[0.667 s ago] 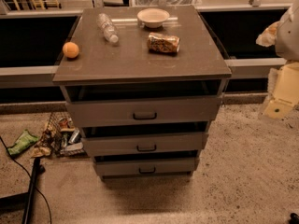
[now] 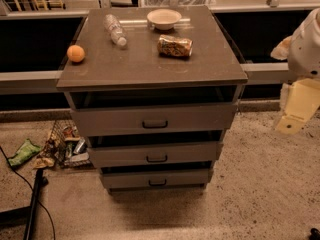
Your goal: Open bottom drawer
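Note:
The bottom drawer is the narrowest front, lowest in the grey-brown cabinet, with a small dark bar handle at its centre. It stands slightly forward, with a dark gap above its front. The mid drawer and the wide top drawer sit above it, each also a little forward. My gripper, a cream-coloured piece under the white arm, hangs at the right edge of the view. It is right of the cabinet at top-drawer height, well apart from the bottom drawer's handle.
On the cabinet top lie an orange, a plastic bottle, a white bowl and a snack bag. Litter and a black cable lie on the floor at the left. A dark railed wall runs behind.
The arm and gripper at the right edge have shifted slightly downward. The drawers and the objects on top have not moved.

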Motion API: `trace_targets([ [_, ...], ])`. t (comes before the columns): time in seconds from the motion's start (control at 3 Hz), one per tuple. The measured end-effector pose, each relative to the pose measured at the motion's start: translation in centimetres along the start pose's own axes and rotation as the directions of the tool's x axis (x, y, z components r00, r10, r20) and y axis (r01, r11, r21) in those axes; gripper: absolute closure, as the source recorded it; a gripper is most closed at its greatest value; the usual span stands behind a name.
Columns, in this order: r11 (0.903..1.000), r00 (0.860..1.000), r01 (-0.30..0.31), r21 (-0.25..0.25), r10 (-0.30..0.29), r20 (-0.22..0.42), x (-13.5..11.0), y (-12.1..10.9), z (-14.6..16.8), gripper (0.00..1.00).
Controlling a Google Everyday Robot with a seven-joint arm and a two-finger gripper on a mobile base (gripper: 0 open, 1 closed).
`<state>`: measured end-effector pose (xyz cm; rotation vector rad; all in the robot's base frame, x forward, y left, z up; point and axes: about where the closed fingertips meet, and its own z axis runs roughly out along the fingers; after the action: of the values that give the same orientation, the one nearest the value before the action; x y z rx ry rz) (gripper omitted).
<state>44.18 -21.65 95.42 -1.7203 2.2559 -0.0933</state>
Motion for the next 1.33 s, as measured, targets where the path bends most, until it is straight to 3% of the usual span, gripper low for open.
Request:
trace_targets([
  [0.33,0.9983,1.0,0.022,-0.054,-0.021,0.022,0.3,1.2,5.9,0.0],
  [0.67,0.9929,0.995,0.055,-0.105,-0.045,0.094,0.0,3.0,13.0,0.0],
  [1.0,0.9846,0.979,0.111,-0.135,-0.085,0.186,-1.6,4.7,18.5,0.0],
  [1.33,0.9846,0.979,0.111,-0.135,-0.085,0.185,-1.6,4.7,18.5,0.0],
])
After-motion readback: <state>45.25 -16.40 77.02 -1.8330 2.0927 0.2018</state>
